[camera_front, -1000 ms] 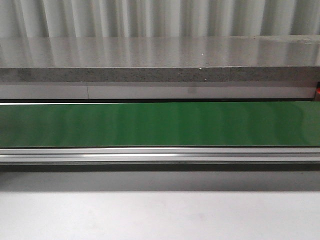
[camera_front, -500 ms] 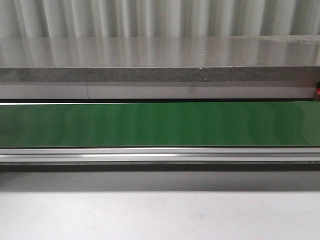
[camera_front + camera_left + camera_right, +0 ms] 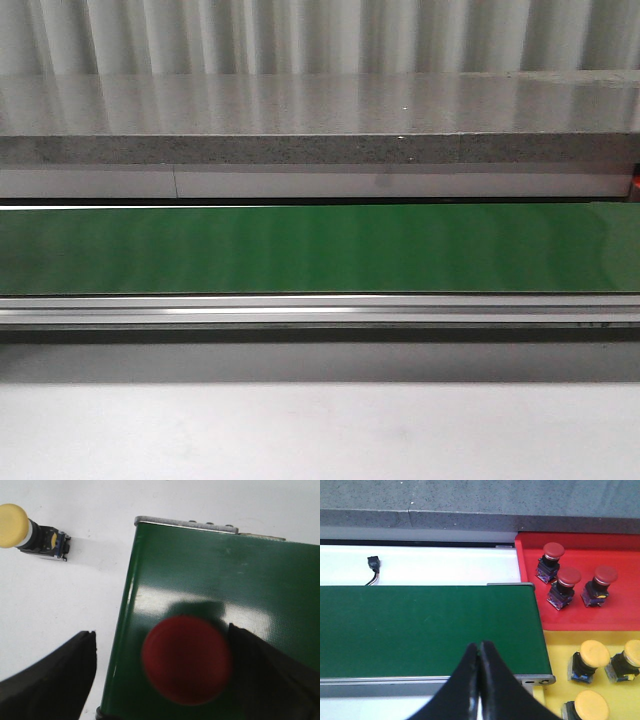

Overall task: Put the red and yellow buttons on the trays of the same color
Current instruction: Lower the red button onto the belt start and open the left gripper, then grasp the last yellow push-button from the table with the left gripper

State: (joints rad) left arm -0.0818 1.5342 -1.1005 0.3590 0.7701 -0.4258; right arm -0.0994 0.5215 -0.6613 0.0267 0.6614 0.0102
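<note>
L gripper (image 3: 162, 672) wide open, straddling red button (image 3: 187, 660); cap faces wrist cam, long axis end-on, no finger contact visible. Button over green belt (image 3: 225, 580) near its end. Yellow button (image 3: 27, 532) on its side on white table (image 3: 60, 605), well beyond L finger, axis lying flat. R gripper (image 3: 480, 655) closed, empty, over belt; red tray (image 3: 530, 580) and yellow tray (image 3: 555, 650) off to one side.

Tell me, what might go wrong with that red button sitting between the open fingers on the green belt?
The red button looks blurred between the left gripper's wide-open fingers, so a close could miss or tip it. It sits near the green belt's end and might roll off. A yellow button lies on its side on the white table, outside the yellow tray, and may be overlooked.
</note>
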